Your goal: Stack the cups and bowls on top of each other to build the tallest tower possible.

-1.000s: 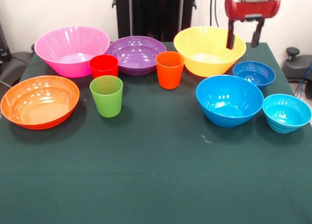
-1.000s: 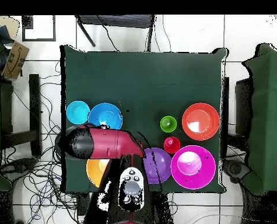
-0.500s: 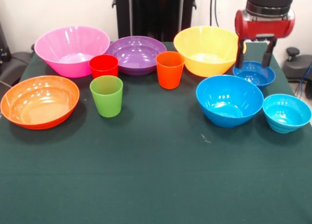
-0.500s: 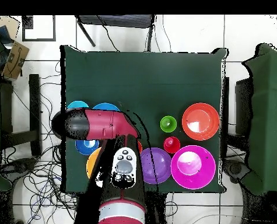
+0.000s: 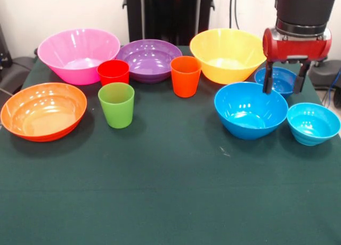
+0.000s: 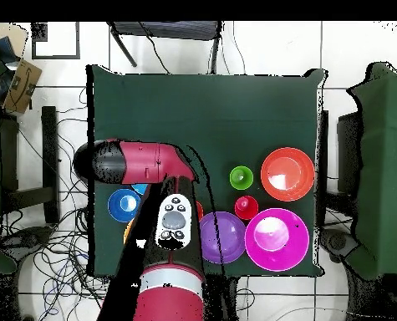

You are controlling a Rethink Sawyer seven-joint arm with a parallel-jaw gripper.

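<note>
Front cam: we look across the table toward robot pedestal, low angle, fairly close; table fills most of frame. Overhead cam: straight down from high up, robot base at bottom, whole table plus floor around it. Both share tabletop w/ bowls and cups, turned half round.

Bowls: pink upper left of frame, purple, yellow, orange, blue, sm dark blue, cyan at right. Cups: red, orange, lime green. Tablecloth dark green. Arm red & black.
</note>
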